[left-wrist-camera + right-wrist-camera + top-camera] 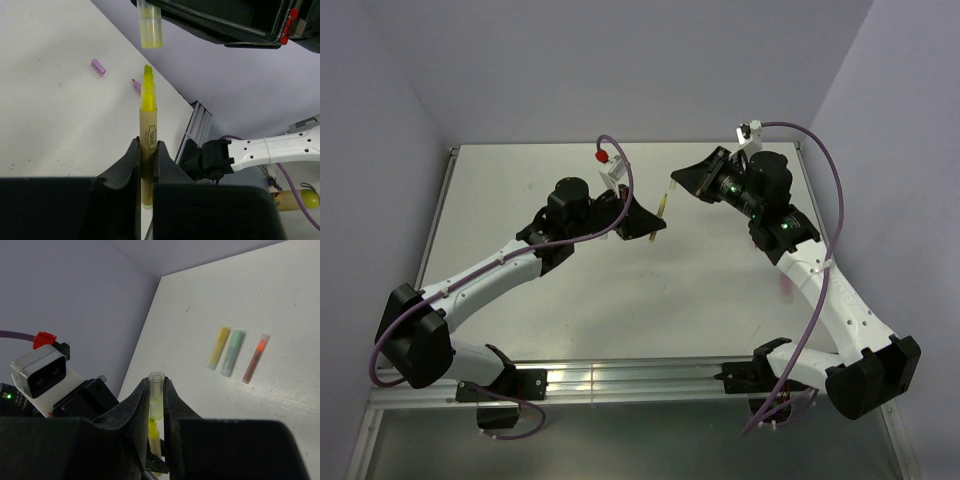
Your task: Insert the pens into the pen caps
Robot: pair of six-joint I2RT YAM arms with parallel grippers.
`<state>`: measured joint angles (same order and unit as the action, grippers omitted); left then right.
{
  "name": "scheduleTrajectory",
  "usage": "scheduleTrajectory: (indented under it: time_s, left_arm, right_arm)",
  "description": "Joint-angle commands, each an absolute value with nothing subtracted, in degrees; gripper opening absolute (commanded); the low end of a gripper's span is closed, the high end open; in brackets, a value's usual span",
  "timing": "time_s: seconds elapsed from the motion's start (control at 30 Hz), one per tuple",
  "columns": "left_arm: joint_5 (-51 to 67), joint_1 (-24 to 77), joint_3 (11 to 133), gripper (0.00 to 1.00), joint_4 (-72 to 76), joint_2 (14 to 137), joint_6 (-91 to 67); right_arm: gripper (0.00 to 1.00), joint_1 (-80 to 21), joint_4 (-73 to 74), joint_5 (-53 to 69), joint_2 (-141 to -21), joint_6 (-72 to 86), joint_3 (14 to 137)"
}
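Yellow pen (148, 112) clamped in left claw (147, 148) | cap (150, 27) clamped in right claw (156, 388) | white table (720, 285), lilac walls (620, 70)

- Your pale table (670, 310) carries five small things.
- Right wrist view, 2 o'clock: yellow-orange pen (218, 348), mint-teal pen (233, 353) and orange-red pen (255, 358) lie side by side.
- Left wrist view, 10 o'clock: purple cap (98, 67), with a partly hidden purple pen (136, 86) at its 4 o'clock.
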<state>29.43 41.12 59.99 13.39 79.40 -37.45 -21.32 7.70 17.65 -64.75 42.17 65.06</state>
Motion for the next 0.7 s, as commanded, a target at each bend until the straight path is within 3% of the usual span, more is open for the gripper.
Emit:
scheduleTrajectory:
  time_s: [0.0, 0.67]
  left_arm:
    - [28.7, 41.4, 61.1, 0.0, 14.1, 79.4, -35.7]
    - [27.4, 41.4, 61.3, 0.0, 13.2, 78.3, -34.7]
  right_arm:
    - [0.0, -22.3, 4.8, 18.0, -64.7, 42.0, 64.7]
    - [0.0, -25.0, 6.6, 15.7, -65.7, 40.4, 64.8]
